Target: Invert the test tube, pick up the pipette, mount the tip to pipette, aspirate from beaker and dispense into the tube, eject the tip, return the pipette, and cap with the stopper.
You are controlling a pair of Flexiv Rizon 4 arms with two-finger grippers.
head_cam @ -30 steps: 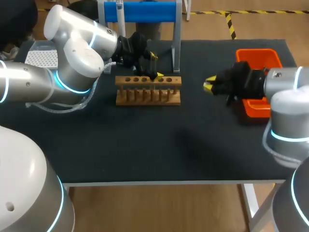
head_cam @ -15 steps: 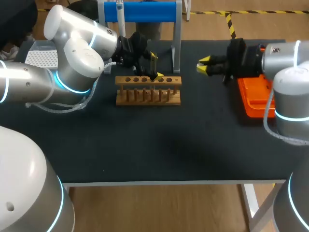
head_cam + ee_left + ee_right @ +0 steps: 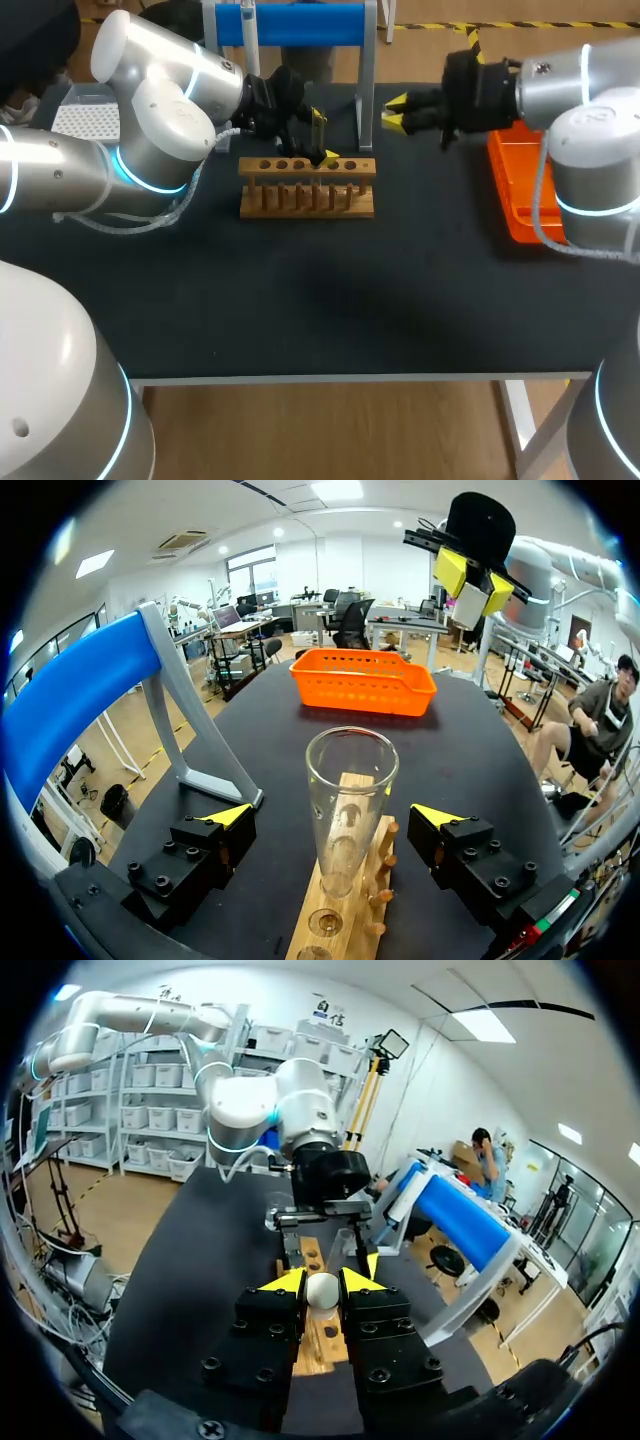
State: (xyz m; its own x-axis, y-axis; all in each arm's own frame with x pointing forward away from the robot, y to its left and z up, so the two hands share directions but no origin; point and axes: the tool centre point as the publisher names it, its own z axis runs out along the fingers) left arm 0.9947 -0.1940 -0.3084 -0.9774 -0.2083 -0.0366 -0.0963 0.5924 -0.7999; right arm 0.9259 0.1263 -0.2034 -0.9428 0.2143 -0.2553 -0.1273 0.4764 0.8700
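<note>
Right gripper [image 3: 393, 112] has travelled since a second ago: it was low beside the orange bin [image 3: 525, 190], then half a second ago level with the bin's far end, and now it hangs farther back and toward the middle, near the upright leg of the blue stand [image 3: 300, 22], tips pointing toward the left arm. Left gripper [image 3: 322, 138] has not shifted in that time; it sits at the far edge of the wooden rack [image 3: 307, 185]. The rack has also stayed put on the black table [image 3: 330, 300]. The stand's grey leg stands between the two grippers in the head view, with the bin well off to the right of the rack. In the left wrist view the bin [image 3: 365, 680] lies beyond the rack [image 3: 345, 920], and the right gripper [image 3: 472, 580] hangs above and past it. Left gripper [image 3: 335, 815] is spread wide, each finger [image 3: 215, 845] well clear of the glass. The test tube [image 3: 345, 820] stands upright in the rack between them, mouth up, touched by neither. In its own wrist view the right gripper [image 3: 322, 1282] is pressed in on a small white stopper [image 3: 322, 1290], pinched from both sides between the yellow tips. Ahead of it lie the rack [image 3: 312, 1256] and the left gripper [image 3: 325, 1200].
</note>
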